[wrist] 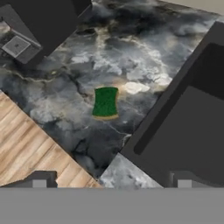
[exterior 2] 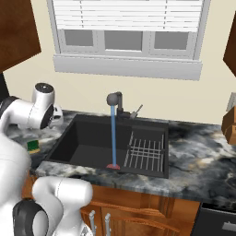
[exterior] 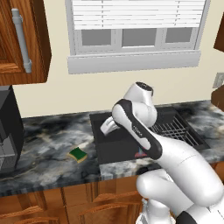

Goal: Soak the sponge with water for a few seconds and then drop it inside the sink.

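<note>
The sponge [wrist: 105,102], green on top with a yellow edge, lies flat on the dark marble counter left of the sink [wrist: 192,127]. It also shows as the sponge [exterior: 78,154] near the counter's front and as the sponge [exterior 2: 33,146] beside my arm. My gripper [wrist: 111,183] hangs open above the counter, well clear of the sponge, nothing between its fingertips [wrist: 39,182]. A thin blue stream of water [exterior 2: 113,133] falls from the black faucet [exterior 2: 115,99] onto the red drain mark [exterior 2: 113,166] in the sink [exterior 2: 69,133].
A wire dish rack [exterior 2: 145,152] fills the sink's right part. A dark appliance [exterior: 8,127] stands on the counter at far left. Wood floor [wrist: 26,153] shows beyond the counter's front edge. A window sill [exterior: 131,61] runs above the sink.
</note>
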Robot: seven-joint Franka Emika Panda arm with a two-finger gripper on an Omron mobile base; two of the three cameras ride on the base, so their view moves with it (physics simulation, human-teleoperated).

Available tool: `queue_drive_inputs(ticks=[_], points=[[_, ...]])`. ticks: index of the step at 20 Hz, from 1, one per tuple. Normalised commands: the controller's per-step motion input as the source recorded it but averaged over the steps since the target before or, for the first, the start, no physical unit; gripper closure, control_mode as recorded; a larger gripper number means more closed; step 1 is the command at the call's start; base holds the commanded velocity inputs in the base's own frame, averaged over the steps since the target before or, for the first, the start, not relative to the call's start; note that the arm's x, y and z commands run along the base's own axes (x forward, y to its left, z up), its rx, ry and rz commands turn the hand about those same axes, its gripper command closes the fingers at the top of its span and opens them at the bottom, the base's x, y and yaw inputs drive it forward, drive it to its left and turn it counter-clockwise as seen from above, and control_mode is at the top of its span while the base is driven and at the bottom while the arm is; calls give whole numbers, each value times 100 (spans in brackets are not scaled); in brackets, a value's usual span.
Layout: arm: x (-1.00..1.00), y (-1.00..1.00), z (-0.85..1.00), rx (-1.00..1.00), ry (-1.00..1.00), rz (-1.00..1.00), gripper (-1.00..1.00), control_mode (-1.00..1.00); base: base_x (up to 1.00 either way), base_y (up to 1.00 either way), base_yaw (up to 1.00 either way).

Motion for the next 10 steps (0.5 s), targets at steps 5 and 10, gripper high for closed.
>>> queue_drive_inputs(ticks=[5,10], points=[[35,49,-27,-11,5,10,-100,-100,0,0,0],[36,33,-27,-14,4,3,-100,-100,0,0,0]])
